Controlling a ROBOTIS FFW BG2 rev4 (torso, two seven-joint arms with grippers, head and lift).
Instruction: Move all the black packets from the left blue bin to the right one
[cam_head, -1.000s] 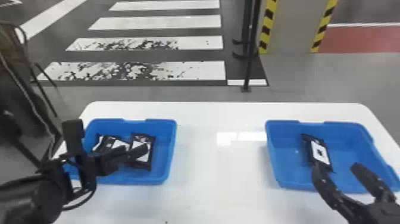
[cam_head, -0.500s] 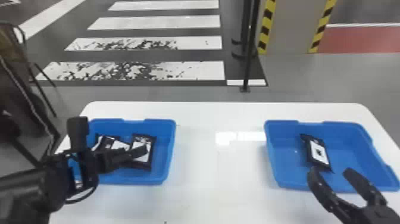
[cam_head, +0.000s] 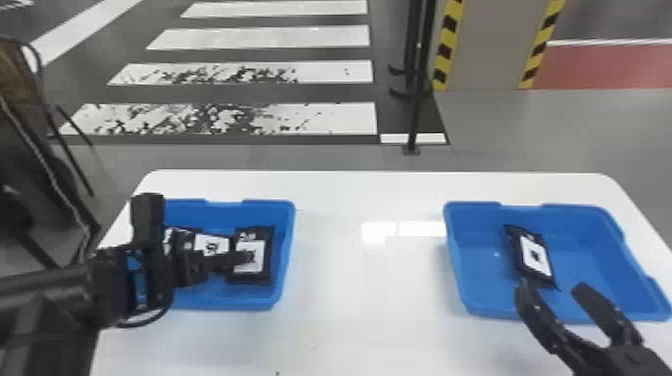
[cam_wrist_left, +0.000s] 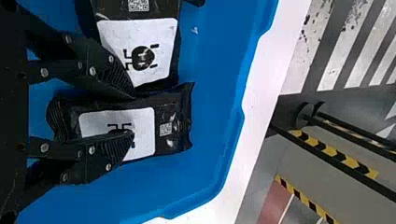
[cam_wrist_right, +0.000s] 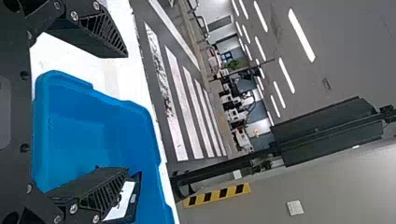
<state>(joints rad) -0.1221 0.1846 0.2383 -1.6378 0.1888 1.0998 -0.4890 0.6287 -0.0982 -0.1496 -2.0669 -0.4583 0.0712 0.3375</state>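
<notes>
Packet, black glossy film with a white label (cam_wrist_left: 84, 119), lies nearest the inner side of the left bin, a shallow blue plastic tray (cam_head: 260, 212), and my left pincer (cam_wrist_left: 133, 114) is down over it. I have those fingers moderately apart, not gripping anything: one tip sits at the seam between this packet and its black, white-labelled neighbour (cam_wrist_left: 163, 56), the other lies over the label. Under the arm there looks to be a third packet (cam_head: 172, 234), though I can't swear to it with the arm in the way.

What worries me is the close. With one finger across the label, not outside the far edge, I could catch only a fold of slick film, and the packet would slide out on the lift. The finger at the seam could also snag the neighbour and drag it along, as the two lie so close.

Across the white worktop (cam_head: 350, 300), the right blue plastic bin (cam_head: 480, 270) holds one black, white-labelled packet, lying flat (cam_head: 535, 255). My right pincer (cam_head: 552, 289) hangs spread wide and empty by that bin's near rim; if it stays there, a left-arm carry across could bump it
</notes>
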